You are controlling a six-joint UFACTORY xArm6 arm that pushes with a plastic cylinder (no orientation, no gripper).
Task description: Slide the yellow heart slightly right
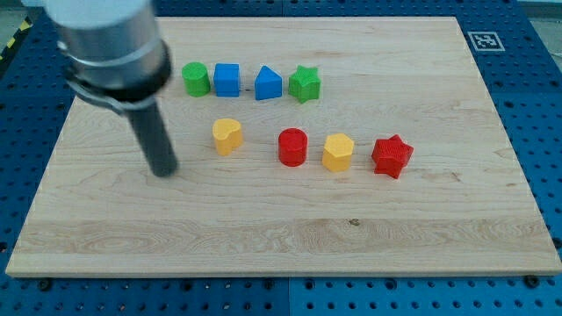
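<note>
Camera view: the tip (pixel 164 172) rests on the board (pixel 263 237), left of the yellow heart (pixel 226 136) and slightly below it, apart; there are no fingers, only a bare rod. An off-centre push could spin the heart upward, and overshooting would knock the red cylinder (pixel 292 147).
</note>
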